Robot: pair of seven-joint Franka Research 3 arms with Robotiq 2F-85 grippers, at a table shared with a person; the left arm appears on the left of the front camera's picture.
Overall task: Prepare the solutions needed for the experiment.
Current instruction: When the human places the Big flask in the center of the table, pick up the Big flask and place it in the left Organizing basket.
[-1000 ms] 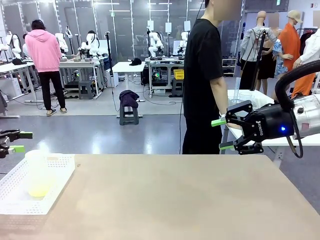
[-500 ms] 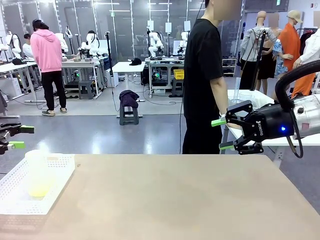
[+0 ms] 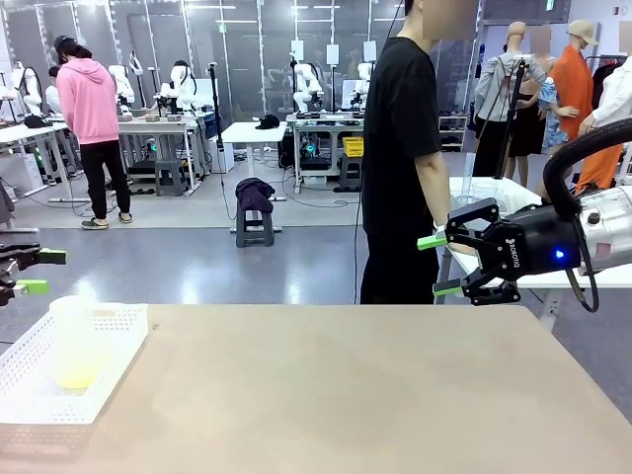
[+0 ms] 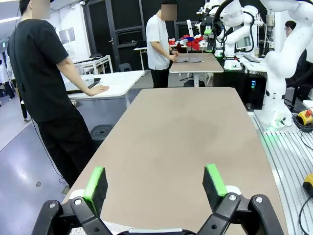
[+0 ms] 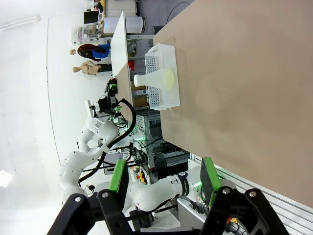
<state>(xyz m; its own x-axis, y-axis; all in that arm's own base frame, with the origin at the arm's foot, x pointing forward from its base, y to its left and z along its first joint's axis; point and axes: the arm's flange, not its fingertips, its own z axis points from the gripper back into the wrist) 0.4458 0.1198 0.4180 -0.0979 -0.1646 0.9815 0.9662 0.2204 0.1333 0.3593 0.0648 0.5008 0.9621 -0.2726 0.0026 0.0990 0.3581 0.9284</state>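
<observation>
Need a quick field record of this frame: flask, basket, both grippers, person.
flask: frosted conical flask, upright in the basket, shallow yellow-green liquid at the bottom
basket: white perforated basket, at the table's left edge
left gripper: open, empty, above the basket's far left side
right gripper: open, empty, held high past the table's far right edge
person: in a black shirt, standing at the far side, hand on a white table behind
table: tan top, otherwise bare

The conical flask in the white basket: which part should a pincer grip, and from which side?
Probably the narrow neck of the conical flask, approached from above: it stands upright in the white basket, whose walls hide the wide base. The open left pincer hovers nearest.
</observation>
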